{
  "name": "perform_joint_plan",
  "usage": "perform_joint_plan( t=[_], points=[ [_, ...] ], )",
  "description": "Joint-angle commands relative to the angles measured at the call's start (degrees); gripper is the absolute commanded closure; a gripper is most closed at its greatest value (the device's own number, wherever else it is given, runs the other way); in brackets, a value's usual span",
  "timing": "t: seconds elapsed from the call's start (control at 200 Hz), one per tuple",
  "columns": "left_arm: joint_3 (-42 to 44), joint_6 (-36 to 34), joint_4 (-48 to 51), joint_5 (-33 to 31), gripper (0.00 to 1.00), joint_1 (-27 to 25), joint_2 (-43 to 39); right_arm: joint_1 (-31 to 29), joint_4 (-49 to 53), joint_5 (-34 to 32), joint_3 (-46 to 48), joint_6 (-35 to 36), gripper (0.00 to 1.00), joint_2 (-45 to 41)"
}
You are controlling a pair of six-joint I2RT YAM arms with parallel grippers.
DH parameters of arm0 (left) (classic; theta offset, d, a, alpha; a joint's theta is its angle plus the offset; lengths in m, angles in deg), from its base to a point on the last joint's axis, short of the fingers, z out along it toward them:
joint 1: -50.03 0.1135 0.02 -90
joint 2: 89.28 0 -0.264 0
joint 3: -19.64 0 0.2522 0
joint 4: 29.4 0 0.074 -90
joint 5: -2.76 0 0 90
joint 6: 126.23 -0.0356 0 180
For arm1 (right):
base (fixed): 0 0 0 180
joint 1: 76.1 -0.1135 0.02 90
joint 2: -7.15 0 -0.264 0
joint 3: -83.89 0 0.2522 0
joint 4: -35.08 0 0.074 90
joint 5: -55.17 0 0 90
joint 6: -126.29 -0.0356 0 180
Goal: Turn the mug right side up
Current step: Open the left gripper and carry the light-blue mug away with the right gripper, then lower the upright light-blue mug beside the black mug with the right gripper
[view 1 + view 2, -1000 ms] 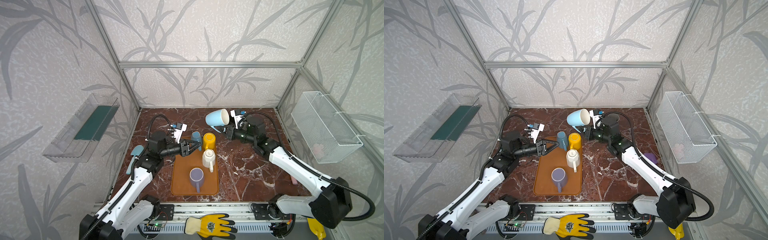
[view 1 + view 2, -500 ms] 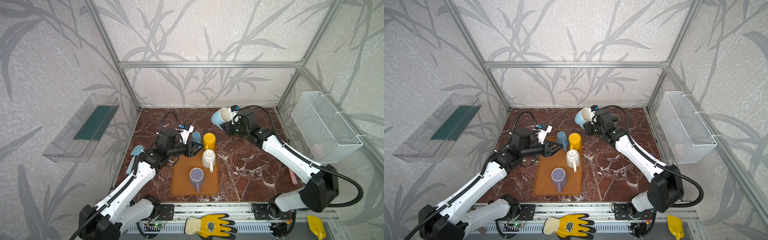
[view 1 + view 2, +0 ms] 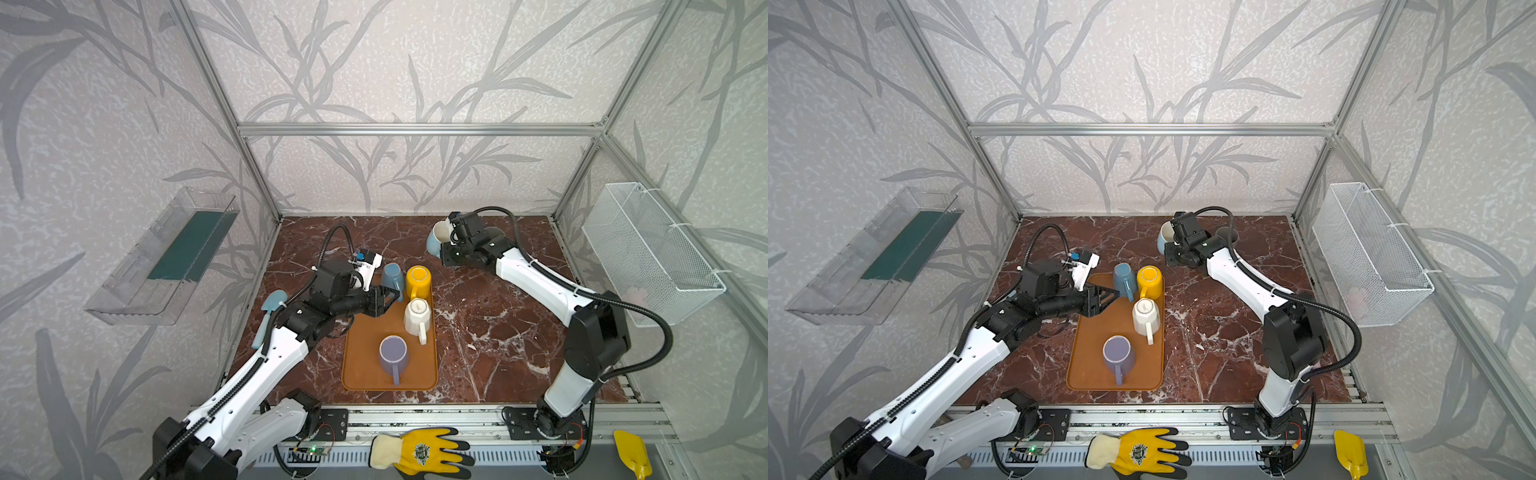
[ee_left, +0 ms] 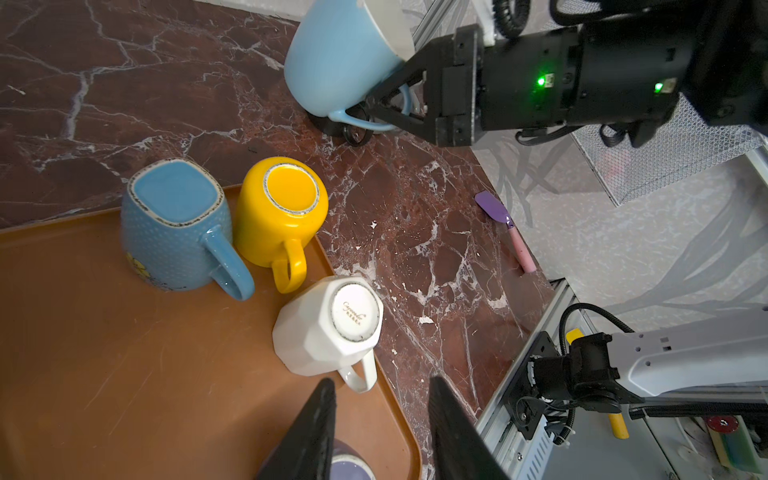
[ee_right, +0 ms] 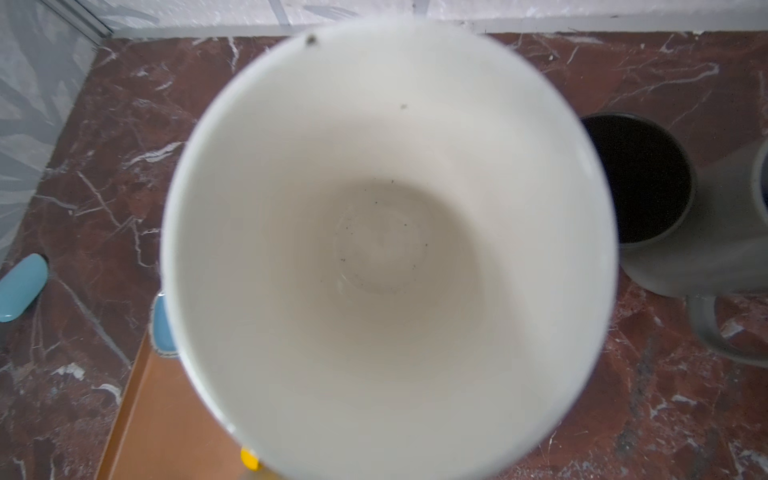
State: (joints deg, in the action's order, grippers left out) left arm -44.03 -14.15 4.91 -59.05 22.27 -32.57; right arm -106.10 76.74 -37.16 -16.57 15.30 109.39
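My right gripper (image 4: 376,110) is shut on the handle of the light blue mug (image 3: 437,243), which is white inside. The mug is near the back of the marble table, mouth up and slightly tilted. Its base is above the surface; I cannot tell by how much. In the right wrist view the mug's white inside (image 5: 386,249) fills the frame and hides the jaws. My left gripper (image 3: 390,297) hovers open over the orange tray (image 3: 361,365), and nothing sits between its fingers (image 4: 320,415).
On the tray a blue textured mug (image 3: 392,276), a yellow mug (image 3: 417,280) and a white mug (image 3: 417,316) stand upside down; a purple mug (image 3: 392,351) stands upside down too. A grey mug (image 5: 648,199) stands beside the held mug. A purple spatula (image 4: 494,210) lies at right.
The right arm carried the light blue mug back and down, turning its mouth from sideways to upward. The left gripper moved slightly down over the tray.
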Motion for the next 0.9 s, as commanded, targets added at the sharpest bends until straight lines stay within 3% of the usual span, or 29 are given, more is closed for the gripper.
perform_joint_plan(
  t=[0.0,0.38,0.58,0.895],
  points=[
    [-1.63,-1.87,3.02,-2.01,0.6,-0.35,-1.58,0.16,1.22,-3.5,-5.75,0.66,1.0,2.86],
    [-2.84,-2.65,6.6,-4.54,0.61,-0.42,-2.57,0.23,14.25,-4.92,-22.4,1.89,1.0,16.7],
    [-2.89,-1.28,4.87,-2.49,0.62,-0.52,-2.51,0.4,19.55,-6.28,-30.47,3.39,1.0,22.63],
    [-4.58,-2.04,6.76,-2.55,0.62,-0.74,-2.56,0.53,33.42,-8.76,-50.52,3.81,1.0,35.1]
  ],
)
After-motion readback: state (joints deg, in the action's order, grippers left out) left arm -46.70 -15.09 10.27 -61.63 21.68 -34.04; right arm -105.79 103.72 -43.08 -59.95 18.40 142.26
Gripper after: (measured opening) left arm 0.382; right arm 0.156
